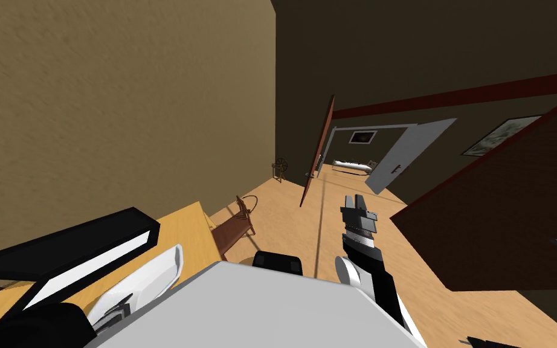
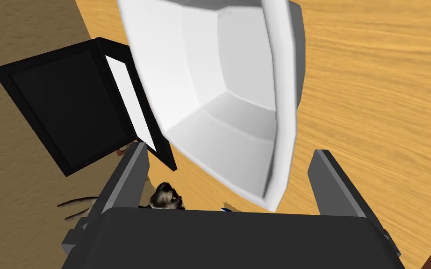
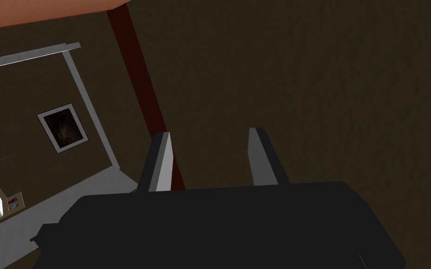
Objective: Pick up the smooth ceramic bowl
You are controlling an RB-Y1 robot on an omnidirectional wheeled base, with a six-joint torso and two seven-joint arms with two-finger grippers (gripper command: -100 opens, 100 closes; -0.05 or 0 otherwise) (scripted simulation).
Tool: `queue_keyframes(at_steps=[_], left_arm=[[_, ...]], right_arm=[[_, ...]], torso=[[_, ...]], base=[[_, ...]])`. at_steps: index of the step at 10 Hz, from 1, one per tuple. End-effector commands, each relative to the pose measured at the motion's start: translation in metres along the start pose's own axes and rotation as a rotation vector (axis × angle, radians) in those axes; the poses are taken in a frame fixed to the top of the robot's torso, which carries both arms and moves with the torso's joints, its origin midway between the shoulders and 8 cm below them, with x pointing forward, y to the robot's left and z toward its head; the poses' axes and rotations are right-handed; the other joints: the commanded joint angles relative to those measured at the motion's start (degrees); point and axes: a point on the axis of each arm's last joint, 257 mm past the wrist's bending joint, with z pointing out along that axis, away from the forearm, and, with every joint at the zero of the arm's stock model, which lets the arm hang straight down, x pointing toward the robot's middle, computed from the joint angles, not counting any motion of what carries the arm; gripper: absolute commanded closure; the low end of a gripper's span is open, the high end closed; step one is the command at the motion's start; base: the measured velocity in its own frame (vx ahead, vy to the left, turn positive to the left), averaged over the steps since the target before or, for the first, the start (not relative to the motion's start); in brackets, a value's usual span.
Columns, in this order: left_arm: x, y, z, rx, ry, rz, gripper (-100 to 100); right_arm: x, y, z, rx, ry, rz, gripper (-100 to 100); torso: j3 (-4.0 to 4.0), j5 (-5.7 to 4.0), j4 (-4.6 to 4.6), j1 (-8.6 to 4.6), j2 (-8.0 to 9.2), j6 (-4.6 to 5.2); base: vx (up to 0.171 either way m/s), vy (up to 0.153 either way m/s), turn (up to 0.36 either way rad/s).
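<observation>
The wooden tabletop (image 2: 373, 93) carries everything that matters here, and on it a black-framed panel (image 2: 65, 107) with a white face stands against the tan wall. Just beside that panel, on its side away from the wall, is the plain white bowl (image 2: 219, 93), faceted inside and glossy. It shows its inside to the left hand's camera, but I cannot tell whether it sits flat or leans. From the head camera the bowl (image 1: 159, 275) shows as a white wedge next to the panel (image 1: 72, 254), close in by my chest. The left gripper (image 2: 228, 150) has its fingers spread wide, with the bowl's near rim between them. A strip of tabletop shows between the rim and one finger, and the other stands toward the panel, so neither seems to press the bowl. The right gripper (image 3: 209, 132) is held out well away from the panel, over the open floor, with its fingers parted and nothing between them (it looks idle). A small mottled object (image 2: 165, 198) lies below the panel by one left finger, and I cannot name it. As I judge it, the reach is done. Closing on the rim and lifting are both left.
</observation>
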Motion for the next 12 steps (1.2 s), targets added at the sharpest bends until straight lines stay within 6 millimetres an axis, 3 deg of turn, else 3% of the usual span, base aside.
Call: queue_keyframes(at_steps=[1,3,4,6,8,9,10,11,12], left_arm=[[-0.022,0.023,-0.005,-0.06,-0.044,-0.045,-100],[-0.044,0.048,-0.012,-0.122,-0.088,-0.092,-100],[-0.06,0.07,-0.018,-0.176,-0.122,-0.134,-100],[-0.065,0.08,-0.021,-0.201,-0.135,-0.153,-100],[-0.07,0.117,-0.029,-0.286,-0.16,-0.21,-100],[-0.067,0.125,-0.031,-0.302,-0.159,-0.219,-100],[-0.066,0.114,-0.03,-0.286,-0.157,-0.21,-100],[-0.065,0.116,-0.03,-0.29,-0.158,-0.212,0],[-0.063,0.121,-0.023,-0.289,-0.155,-0.21,-100]], right_arm=[[0.0,0.0,0.0,0.0,0.0,0.0,0],[0.0,0.0,0.0,0.0,0.0,0.0,0],[0.0,0.0,0.0,0.0,0.0,0.0,0],[0.0,0.0,0.0,0.0,0.0,0.0,0],[0.0,0.0,0.0,0.0,0.0,0.0,0],[0.0,0.0,0.0,0.0,0.0,0.0,0],[0.0,0.0,0.0,0.0,0.0,0.0,0],[0.0,0.0,0.0,0.0,0.0,0.0,0],[0.0,0.0,0.0,0.0,0.0,0.0,0]], torso=[[0.0,0.0,0.0,0.0,0.0,0.0],[0.02,0.0,0.01,-0.01,0.03,0.0],[0.04,0.0,0.01,-0.03,0.07,-0.01],[0.05,0.01,0.02,0.0,0.1,0.0],[0.05,0.01,0.02,0.0,0.08,0.01],[0.04,0.02,0.02,0.06,0.07,0.0],[0.06,0.03,0.03,0.05,0.11,0.0],[0.12,-0.01,0.05,-0.09,0.22,-0.01],[0.16,-0.03,0.06,-0.18,0.29,-0.01]], base=[[0.097,0.041,-0.156],[0.079,0.045,-0.103],[0.083,0.056,-0.163],[0.061,0.049,-0.056],[0.075,0.067,-0.108],[0.053,0.07,-0.045],[0.021,0.028,-0.009],[0.005,0.006,0.0],[0.006,0.025,0.027]])
